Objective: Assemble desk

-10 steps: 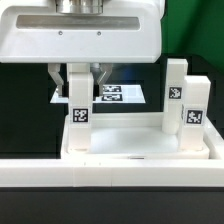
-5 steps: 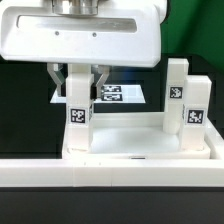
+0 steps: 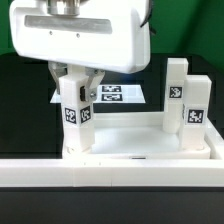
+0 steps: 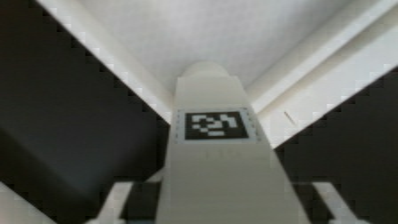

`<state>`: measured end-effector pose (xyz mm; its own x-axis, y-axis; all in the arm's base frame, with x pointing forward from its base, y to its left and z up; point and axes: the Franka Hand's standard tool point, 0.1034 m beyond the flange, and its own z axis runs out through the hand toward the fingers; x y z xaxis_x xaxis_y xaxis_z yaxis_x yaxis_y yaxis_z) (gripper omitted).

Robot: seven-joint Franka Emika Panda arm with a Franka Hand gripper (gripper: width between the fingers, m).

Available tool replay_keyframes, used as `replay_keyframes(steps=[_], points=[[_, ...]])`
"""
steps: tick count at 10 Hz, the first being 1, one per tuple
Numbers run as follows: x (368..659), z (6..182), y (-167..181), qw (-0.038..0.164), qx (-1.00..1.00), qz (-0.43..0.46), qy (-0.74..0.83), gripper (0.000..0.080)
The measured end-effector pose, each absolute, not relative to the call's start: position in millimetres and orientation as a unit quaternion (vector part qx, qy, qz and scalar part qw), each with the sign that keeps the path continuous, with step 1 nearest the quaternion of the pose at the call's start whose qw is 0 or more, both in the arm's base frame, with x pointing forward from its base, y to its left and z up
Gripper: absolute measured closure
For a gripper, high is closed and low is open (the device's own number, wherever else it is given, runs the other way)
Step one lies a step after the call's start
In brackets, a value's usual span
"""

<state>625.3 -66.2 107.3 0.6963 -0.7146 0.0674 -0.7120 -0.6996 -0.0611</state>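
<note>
Between earlier and now the fingers point(image 3: 76, 78), clamped on the white square tagged leg point(image 3: 76, 118), have twisted it in the white rimmed tabletop's point(image 3: 140, 140) corner socket, likely screwing it home.

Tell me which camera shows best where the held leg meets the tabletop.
The exterior view. There the gripper holds the leg upright, its foot at the tabletop corner on the exterior view's left, both in frame. The wrist view shows the leg lengthwise with its tag; the joint is small at its far end.
</note>
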Motion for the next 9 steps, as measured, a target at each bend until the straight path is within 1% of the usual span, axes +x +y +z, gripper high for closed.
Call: replay_keyframes(steps=[2, 9], points=[[626.0, 107.3, -64.0, 0.017, -0.9, -0.042, 0.433, 0.0509], [624.5, 106.3, -64.2, 0.039, -0.769, -0.03, 0.637, 0.0509]])
